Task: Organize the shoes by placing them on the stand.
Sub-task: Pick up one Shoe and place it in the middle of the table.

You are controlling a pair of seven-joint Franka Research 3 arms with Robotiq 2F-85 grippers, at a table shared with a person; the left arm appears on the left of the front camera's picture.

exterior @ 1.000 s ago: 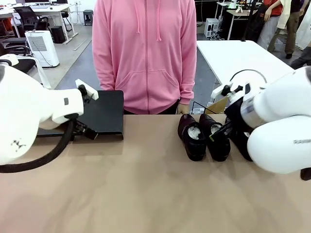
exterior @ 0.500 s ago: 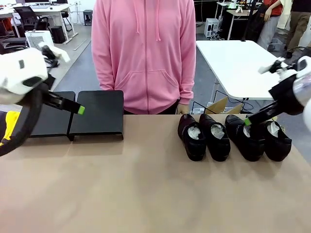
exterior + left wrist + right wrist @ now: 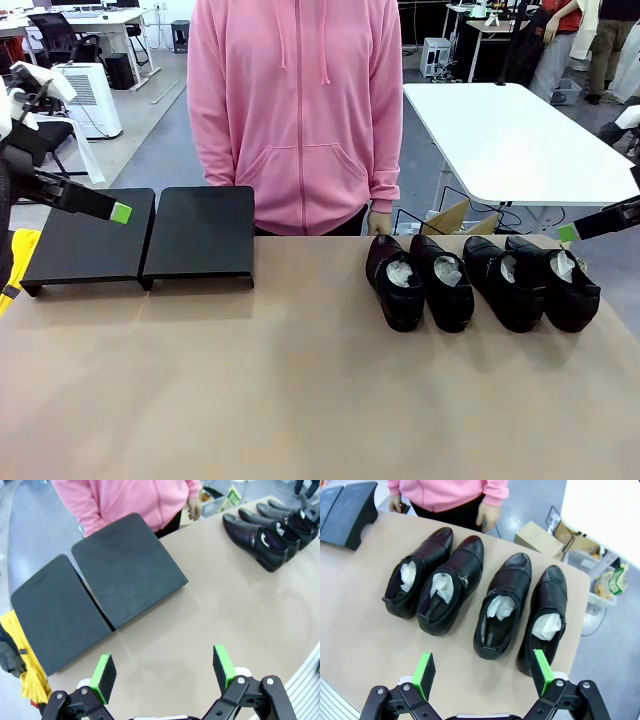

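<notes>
Four glossy black leather shoes (image 3: pixel 502 605) stand right on the worktop (image 3: pixel 300 380), long axes near-to-far, below the nearer right end effector (image 3: pixel 482 672), fingers apart. The matte black stand (image 3: pixel 200 230) sits far left, by the left end effector (image 3: pixel 165 672), also apart.

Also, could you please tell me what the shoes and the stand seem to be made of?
The shoes: probably polished black leather, judging by glossy highlights. The stand: matte black sheet, perhaps metal or plastic; no shine, edges bent down.

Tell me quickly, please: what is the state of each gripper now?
Left gripper: open, holding nothing.
Right gripper: open, holding nothing, above the shoes.
</notes>
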